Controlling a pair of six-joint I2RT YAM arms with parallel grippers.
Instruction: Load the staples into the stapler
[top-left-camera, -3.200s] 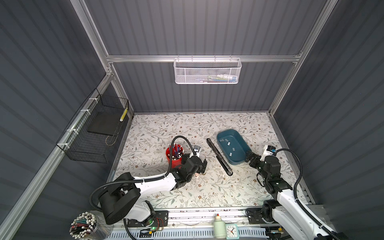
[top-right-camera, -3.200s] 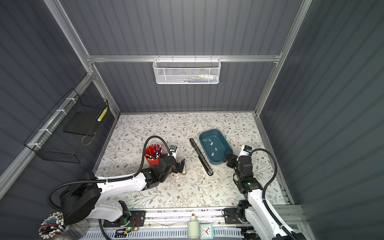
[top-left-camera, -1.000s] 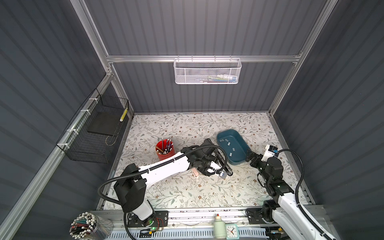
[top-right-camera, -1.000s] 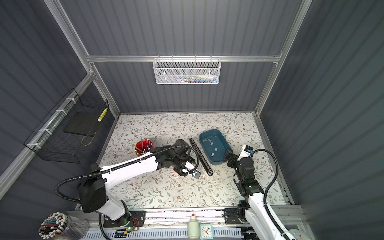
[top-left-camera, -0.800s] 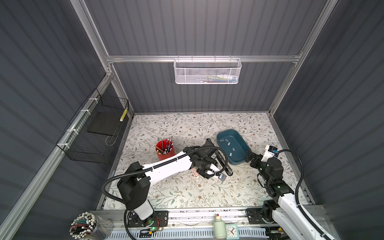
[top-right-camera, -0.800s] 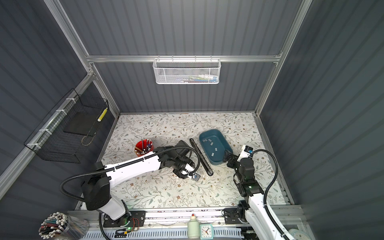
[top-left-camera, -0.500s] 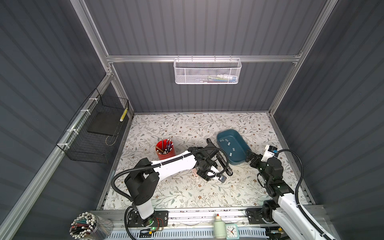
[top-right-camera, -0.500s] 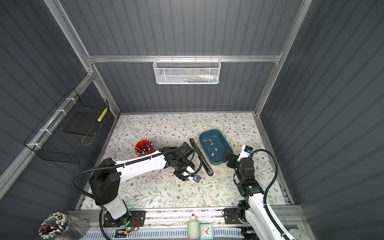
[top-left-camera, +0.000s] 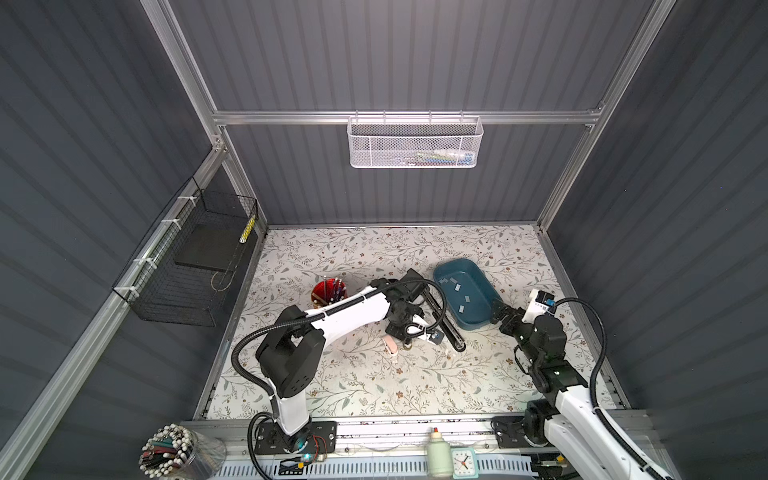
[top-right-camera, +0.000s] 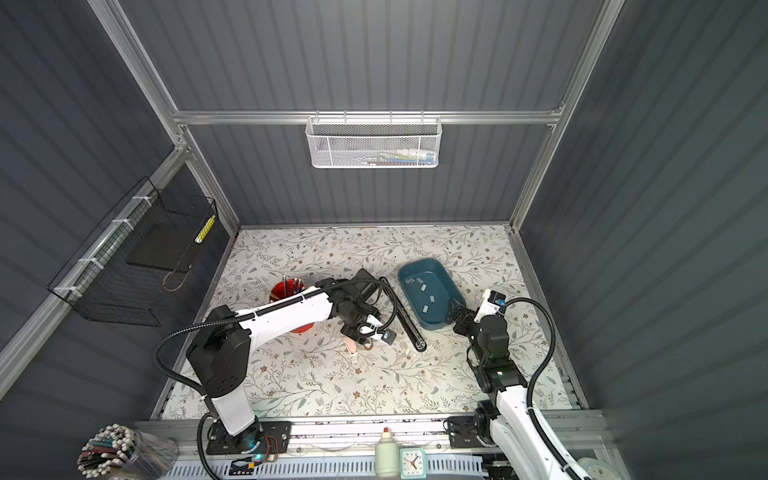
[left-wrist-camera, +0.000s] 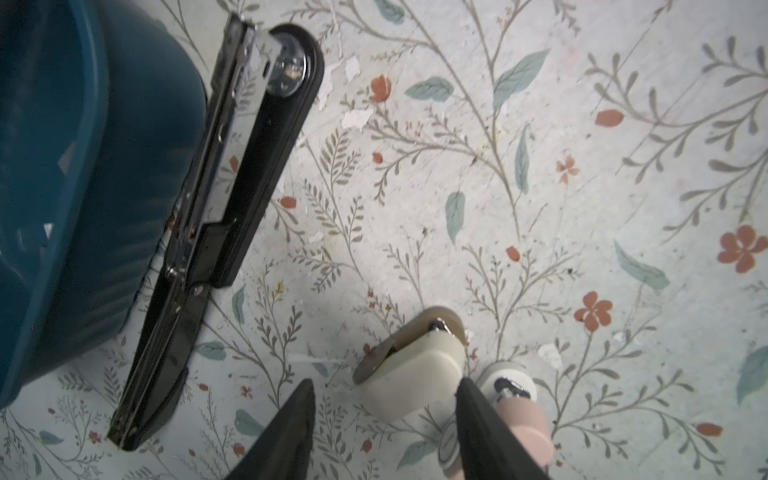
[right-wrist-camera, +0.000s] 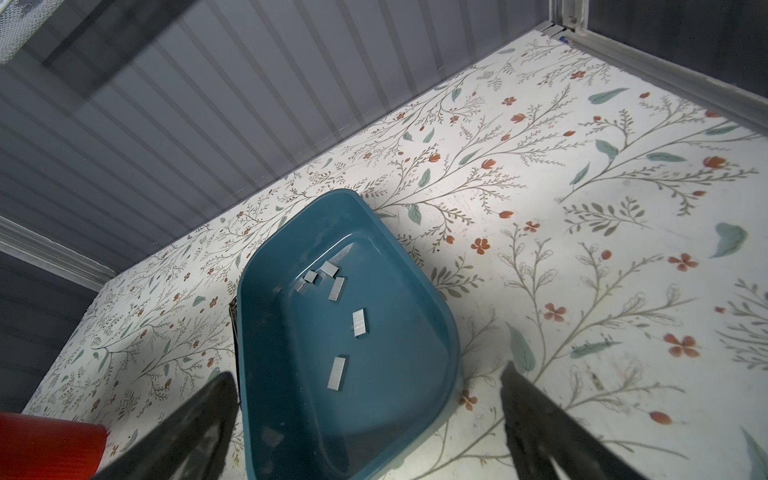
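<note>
Left gripper (left-wrist-camera: 382, 384) hangs half-spread by a small cream gadget (left-wrist-camera: 415, 365), clamping nothing. Beside it the black stapler (left-wrist-camera: 249, 166) lies swung open, its metal rail bared, I'd say for loading. The staples (right-wrist-camera: 360, 323) sit loose in the teal tray (right-wrist-camera: 395, 399), with the right gripper (right-wrist-camera: 365, 372) gaping wide at its near end, seemingly ready to pick.

The tabletop (top-left-camera: 374, 386) is cream, patterned with grey-green sprigs, teal leaves and rust-red flowers; the tray (right-wrist-camera: 395, 415) is deep teal; the staples (right-wrist-camera: 360, 323) are pale grey; the stapler (left-wrist-camera: 266, 158) is black with chrome metal; the pen cup (top-left-camera: 328, 291) is red; the mesh basket (top-left-camera: 414, 143) is white; the walls (top-left-camera: 415, 62) are dark grey, ribbed.
</note>
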